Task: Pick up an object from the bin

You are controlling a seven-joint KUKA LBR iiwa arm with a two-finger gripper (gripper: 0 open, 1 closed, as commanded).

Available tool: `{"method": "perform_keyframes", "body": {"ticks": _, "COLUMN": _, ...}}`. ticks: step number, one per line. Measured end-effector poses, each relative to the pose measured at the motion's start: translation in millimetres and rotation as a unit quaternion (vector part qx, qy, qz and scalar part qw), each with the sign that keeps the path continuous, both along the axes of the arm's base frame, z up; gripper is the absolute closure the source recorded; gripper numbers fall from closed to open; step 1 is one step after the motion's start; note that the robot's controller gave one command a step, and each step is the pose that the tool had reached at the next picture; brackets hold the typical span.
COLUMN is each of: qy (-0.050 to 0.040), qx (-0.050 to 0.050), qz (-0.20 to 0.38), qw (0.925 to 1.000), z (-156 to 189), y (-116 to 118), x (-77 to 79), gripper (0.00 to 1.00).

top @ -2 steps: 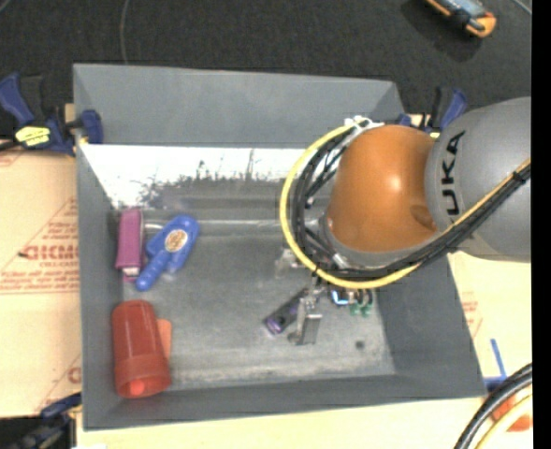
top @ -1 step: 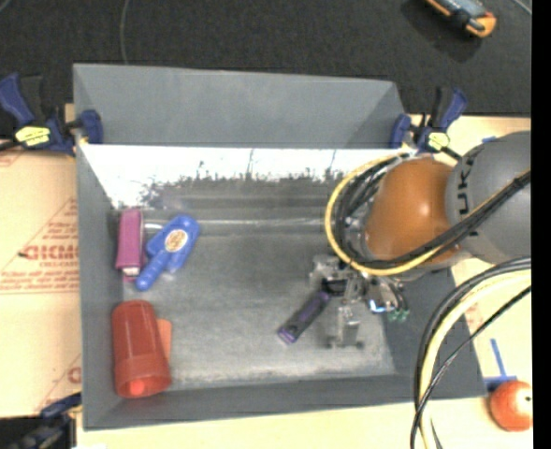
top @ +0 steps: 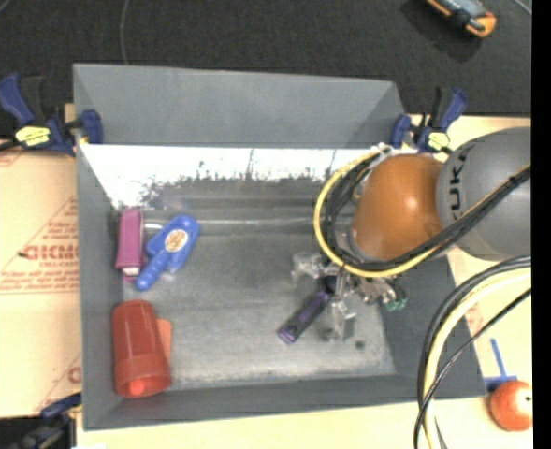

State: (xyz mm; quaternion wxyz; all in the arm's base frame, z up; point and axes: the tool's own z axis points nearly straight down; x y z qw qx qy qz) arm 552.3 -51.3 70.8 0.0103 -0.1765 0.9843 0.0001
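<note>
Against the bin's [top: 238, 110] left wall lay a pink block [top: 129, 239] with a blue toy [top: 167, 251] just beside it, and a red cup [top: 140, 349] lay on its side in the near left corner. Right of the middle, a dark purple stick [top: 300, 321] lay tilted, its upper end at my gripper [top: 339, 299]. I could not tell how wide my gripper stood, or whether it held the stick.

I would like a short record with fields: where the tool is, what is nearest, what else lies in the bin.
tool: low over the right part of the grey bin
nearest thing: dark purple stick, slanted, at the tool's left
left side: pink block, blue toy beside it
lower-left corner: red cup on its side
</note>
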Motion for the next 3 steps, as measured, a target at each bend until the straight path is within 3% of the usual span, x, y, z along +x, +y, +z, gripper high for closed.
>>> {"method": "perform_keyframes", "body": {"ticks": 1, "qy": 0.008, "qx": 0.0, "qz": -0.127, "qw": 0.9919, "z": 1, "y": -18, "x": -10.1, "gripper": 0.0}}
{"method": "perform_keyframes", "body": {"ticks": 2, "qy": -0.0025, "qx": 0.002, "qz": -0.059, "qw": 0.9983, "z": 0, "y": -40, "x": 15.8, "gripper": 0.0}}
{"method": "perform_keyframes", "body": {"ticks": 3, "qy": 0.0046, "qx": 0.001, "qz": -0.119, "qw": 0.9929, "z": 1, "y": -19, "x": -6.6, "gripper": 1.0}}
